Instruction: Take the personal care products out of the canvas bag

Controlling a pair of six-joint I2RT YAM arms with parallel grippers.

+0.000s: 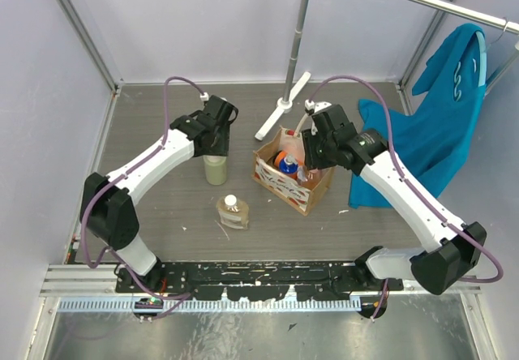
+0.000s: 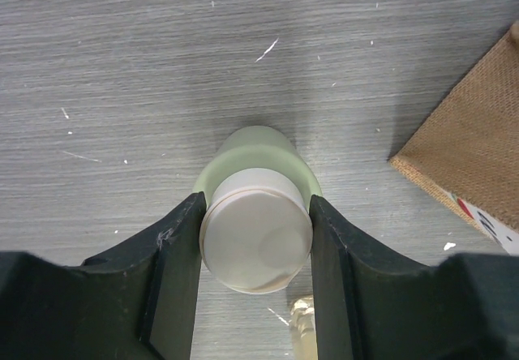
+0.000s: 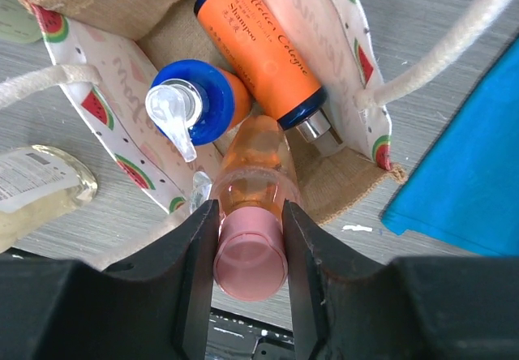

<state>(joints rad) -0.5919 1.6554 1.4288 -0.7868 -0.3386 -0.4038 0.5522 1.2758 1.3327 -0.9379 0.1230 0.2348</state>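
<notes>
My left gripper (image 1: 216,144) (image 2: 255,206) is shut on the grey cap of the pale yellow-green bottle (image 1: 216,170) (image 2: 253,151), which stands upright on the table left of the canvas bag (image 1: 315,191) (image 2: 478,145). My right gripper (image 1: 311,156) (image 3: 250,211) is shut on the pink cap of the pink bottle (image 3: 255,169), whose lower end is still inside the bag (image 3: 109,117). The orange bottle with a blue pump cap (image 3: 203,100) (image 1: 285,164) and a dark orange shampoo bottle (image 3: 263,52) lie in the bag. The amber bottle (image 1: 233,212) (image 3: 32,194) stands in front of the bag.
A teal garment (image 1: 438,125) (image 3: 466,165) hangs from a rail at the right and drapes onto the table beside the bag. A white cross-shaped stand foot (image 1: 282,105) with a metal pole is behind the bag. White rope handles (image 3: 454,40) hang off the bag's sides.
</notes>
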